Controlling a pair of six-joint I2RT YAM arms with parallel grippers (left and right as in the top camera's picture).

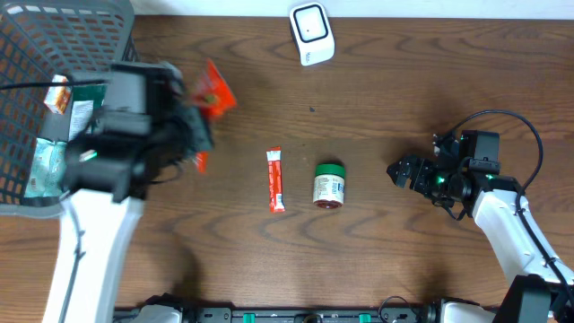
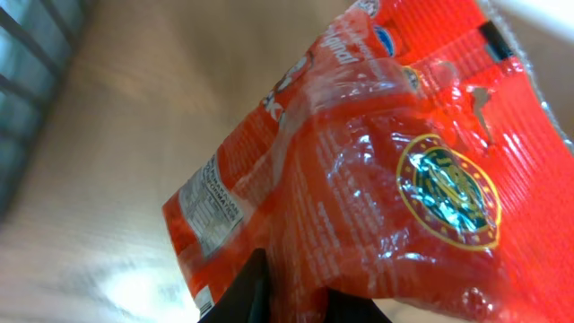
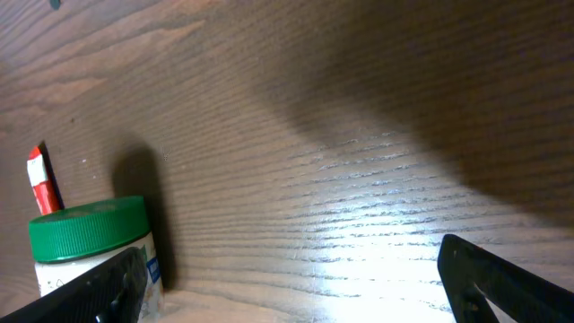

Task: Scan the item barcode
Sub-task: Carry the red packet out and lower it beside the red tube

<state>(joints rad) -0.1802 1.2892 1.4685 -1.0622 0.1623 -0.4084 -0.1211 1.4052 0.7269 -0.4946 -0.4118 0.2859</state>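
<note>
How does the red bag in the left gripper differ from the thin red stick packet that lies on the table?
The red bag is held in the shut left gripper; the stick packet lies flat on the table, with no gripper on it. The red bag is wide and crinkled; the stick packet is narrow and straight. The red bag shows a round gold emblem; the stick packet is too small to read. Both are mainly red wrappers.
</note>
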